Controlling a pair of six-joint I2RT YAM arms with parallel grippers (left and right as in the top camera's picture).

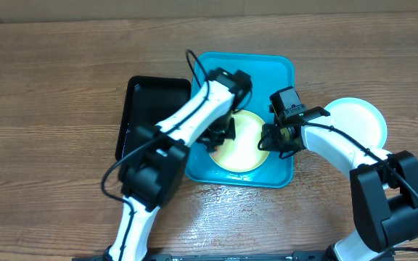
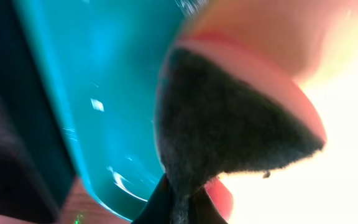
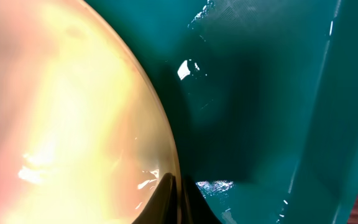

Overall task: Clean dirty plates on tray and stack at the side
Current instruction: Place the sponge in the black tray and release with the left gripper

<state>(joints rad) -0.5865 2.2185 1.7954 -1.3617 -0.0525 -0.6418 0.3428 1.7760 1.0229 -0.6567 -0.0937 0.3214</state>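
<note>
Open wood of the table (image 1: pixel 49 87) is seen to the left and rear; the tray (image 1: pixel 278 69) is flanked just beside its rims by a black tray (image 1: pixel 151 94) and a white plate (image 1: pixel 358 119). A yellow plate (image 1: pixel 249 148) is lodged near the tray's front rim. The left pincer (image 1: pixel 220 134) is clamped on a sponge (image 2: pixel 229 124) at the plate's left edge, and the right pincer (image 1: pixel 276 138) is closed on its right rim.

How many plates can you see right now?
2. A pale yellow plate lies in the blue tray. A white plate sits on the table to the tray's right. Another could be hidden under the yellow one.
</note>
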